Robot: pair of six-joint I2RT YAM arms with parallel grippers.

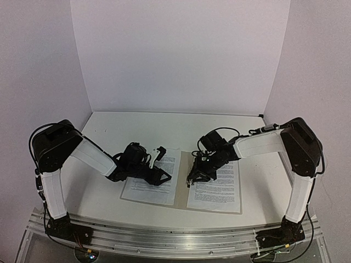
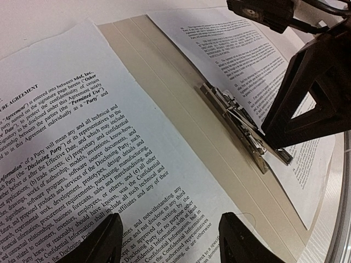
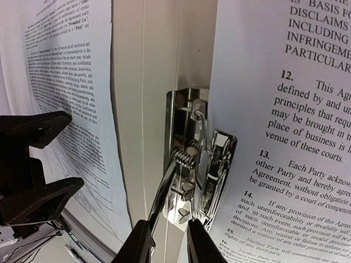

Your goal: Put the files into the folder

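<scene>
Hovering low over the left sheet (image 2: 82, 164), the left gripper (image 2: 170, 241) stands wide. The folder (image 2: 164, 98) lies open on the table (image 1: 164, 126), one sheet on each cover; at its spine the right gripper (image 3: 169, 241), nearly closed, straddles the metal clip (image 3: 203, 159)'s lever beside the right sheet (image 3: 285, 137).

The folder (image 1: 182, 183) lies open and flat on the tabletop (image 1: 164, 129). Its beige covers are mostly hidden and its creased spine strip is bare. The first file (image 1: 152, 183), white and densely printed, lies flat under the left fingers (image 2: 101, 241). The second file (image 1: 218, 189) lies beside the right fingers (image 3: 138, 244), its inner edge under the metal clip (image 3: 203, 159), whose thin lever reaches between those fingers.
</scene>
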